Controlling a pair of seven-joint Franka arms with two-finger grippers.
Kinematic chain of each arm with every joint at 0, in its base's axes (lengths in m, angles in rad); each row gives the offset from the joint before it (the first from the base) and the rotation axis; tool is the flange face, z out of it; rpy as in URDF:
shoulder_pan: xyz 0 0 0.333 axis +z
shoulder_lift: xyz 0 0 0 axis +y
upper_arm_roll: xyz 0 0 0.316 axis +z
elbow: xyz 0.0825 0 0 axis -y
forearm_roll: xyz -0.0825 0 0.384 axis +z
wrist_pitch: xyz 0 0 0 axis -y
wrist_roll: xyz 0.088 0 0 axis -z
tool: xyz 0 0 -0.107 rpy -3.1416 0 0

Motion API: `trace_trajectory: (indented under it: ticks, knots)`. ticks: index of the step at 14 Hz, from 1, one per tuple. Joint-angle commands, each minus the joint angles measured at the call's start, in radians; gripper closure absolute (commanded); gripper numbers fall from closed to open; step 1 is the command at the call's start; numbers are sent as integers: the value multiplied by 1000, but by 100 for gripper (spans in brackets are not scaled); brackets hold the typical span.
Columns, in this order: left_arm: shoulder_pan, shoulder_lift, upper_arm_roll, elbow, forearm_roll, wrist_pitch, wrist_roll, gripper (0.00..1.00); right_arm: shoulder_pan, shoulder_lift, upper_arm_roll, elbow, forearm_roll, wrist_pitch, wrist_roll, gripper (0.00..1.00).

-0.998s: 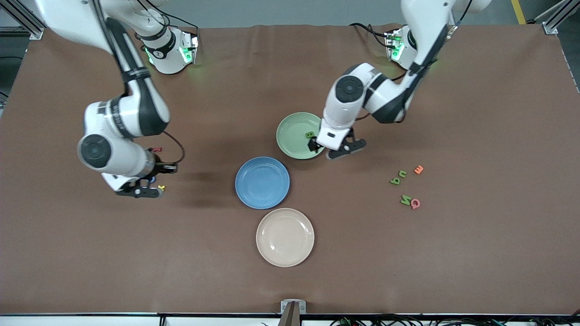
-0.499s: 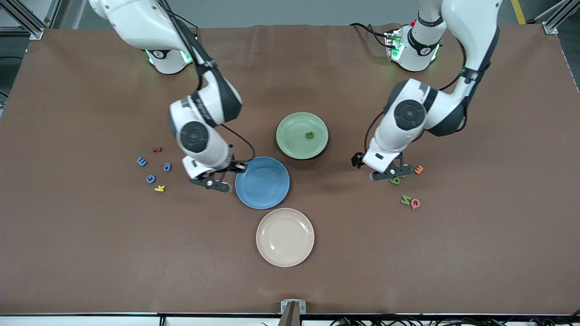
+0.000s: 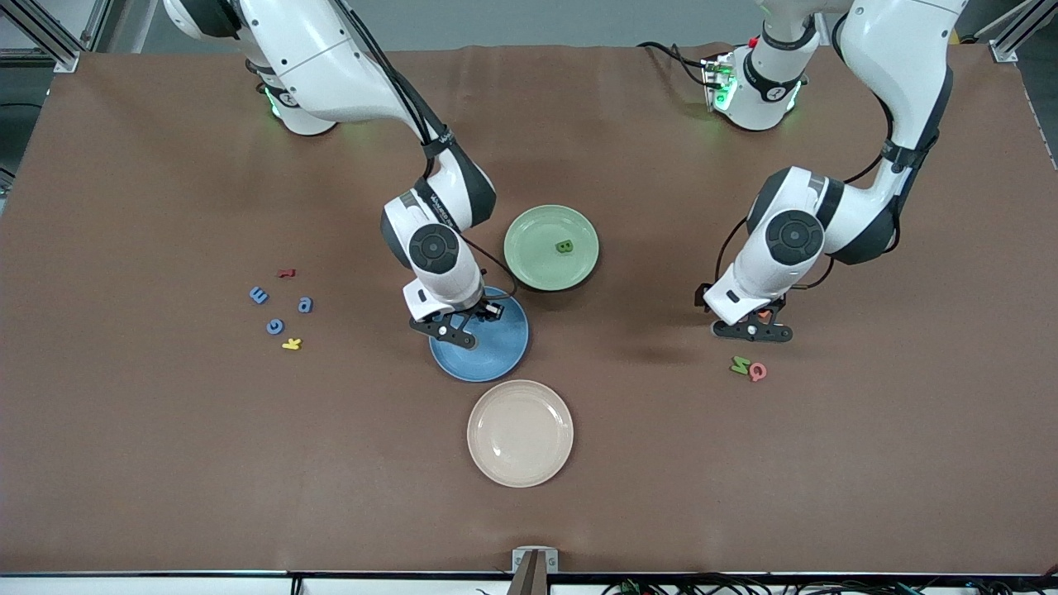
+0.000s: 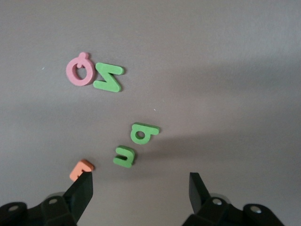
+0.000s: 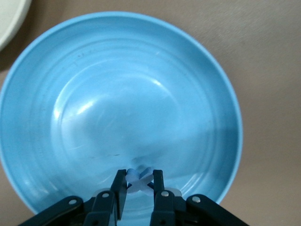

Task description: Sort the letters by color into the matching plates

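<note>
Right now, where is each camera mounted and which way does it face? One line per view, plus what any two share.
Front: high across the table, facing both bases; shows both arms, blue plate, green plate.
Left wrist: on the left arm, looking down past the open left gripper at green letters.
Right wrist: on the right arm, looking down; right gripper holds a blue letter over the blue plate.
Shared: front and left wrist both show the pink letter.

Cream plate; pink letter (orange near).
</note>
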Motion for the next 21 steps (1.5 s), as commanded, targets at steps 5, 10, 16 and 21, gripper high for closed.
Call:
trace_trajectory:
  ticks: [5, 10, 16, 21]
  knots:
    - [45, 18, -9, -82, 21, 144, 235, 16, 20, 3, -11, 32, 31, -23, 12, 56]
    - [63, 38, -9, -81, 22, 146, 315, 28, -44, -112, -22, 32, 17, -193, -54, 0]
    - [92, 78, -9, -76, 21, 180, 297, 32, -285, -353, -25, -69, -67, -425, -436, 0]
    - [94, 96, -9, -79, 21, 186, 295, 37, -465, -401, -25, -189, -101, -373, -735, 0]
